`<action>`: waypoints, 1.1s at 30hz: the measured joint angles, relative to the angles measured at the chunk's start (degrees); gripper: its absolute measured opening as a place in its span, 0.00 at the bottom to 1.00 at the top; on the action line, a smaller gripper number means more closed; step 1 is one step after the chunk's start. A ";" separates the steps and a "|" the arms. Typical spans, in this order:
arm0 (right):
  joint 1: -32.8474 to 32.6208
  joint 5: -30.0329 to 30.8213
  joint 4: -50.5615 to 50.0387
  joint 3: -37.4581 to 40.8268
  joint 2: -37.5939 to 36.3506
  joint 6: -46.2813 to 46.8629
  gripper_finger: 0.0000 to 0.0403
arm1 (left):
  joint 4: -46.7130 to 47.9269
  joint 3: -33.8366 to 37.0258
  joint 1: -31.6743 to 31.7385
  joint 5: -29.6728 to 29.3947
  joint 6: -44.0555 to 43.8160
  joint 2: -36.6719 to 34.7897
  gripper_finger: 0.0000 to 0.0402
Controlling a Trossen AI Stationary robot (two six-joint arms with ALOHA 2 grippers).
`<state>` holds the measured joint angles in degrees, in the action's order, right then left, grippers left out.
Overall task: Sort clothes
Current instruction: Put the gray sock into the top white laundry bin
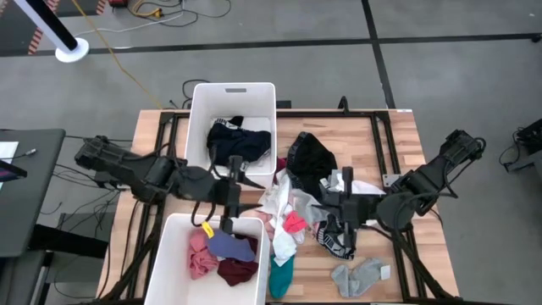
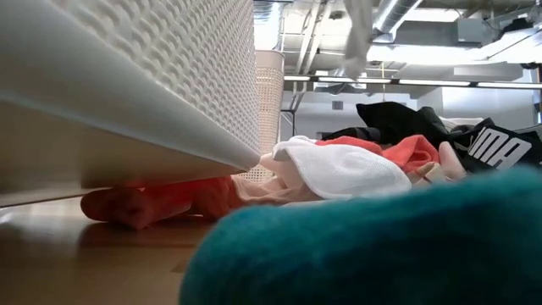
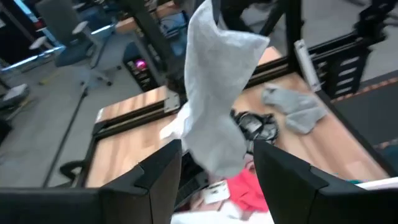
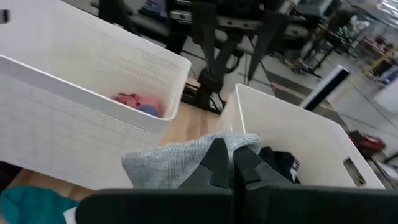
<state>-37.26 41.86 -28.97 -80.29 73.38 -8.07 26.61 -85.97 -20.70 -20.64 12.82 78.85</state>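
A pile of clothes point(image 1: 296, 212) in white, pink, black and teal lies on the wooden table between my two grippers. My right gripper point(image 1: 329, 202) is shut on a white-grey garment point(image 3: 217, 93) and holds it up above the pile. The garment also shows in the low view point(image 2: 357, 38). My left gripper point(image 1: 241, 182) is open between the two white bins. In its wrist view its two fingers point(image 3: 158, 180) stand on either side of the hanging garment's lower end; whether they touch it I cannot tell. A grey sock point(image 1: 360, 275) lies on the table near the front edge. My right gripper pinches the white-grey garment between its two shut fingers, at an upper fold point(image 4: 180, 163) that bunches over the fingertips. The fingers come level from the table's right side. The garment hangs slack below them, clear of the pile.
The far bin point(image 1: 233, 97) holds black clothes. The near bin point(image 1: 169, 254) holds pink, maroon and blue ones. A teal garment point(image 1: 281, 275) lies beside the near bin, and a black garment point(image 1: 309, 157) lies right of the far bin. Black frame rails run along the table's sides.
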 joint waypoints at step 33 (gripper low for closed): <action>-0.02 -11.14 12.97 0.00 0.00 -15.93 0.00 | -19.57 -0.01 4.48 10.98 9.78 12.46 0.33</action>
<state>-37.28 30.72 -15.99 -80.29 73.38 -24.00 7.03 -85.99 -16.22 -9.66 22.59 91.31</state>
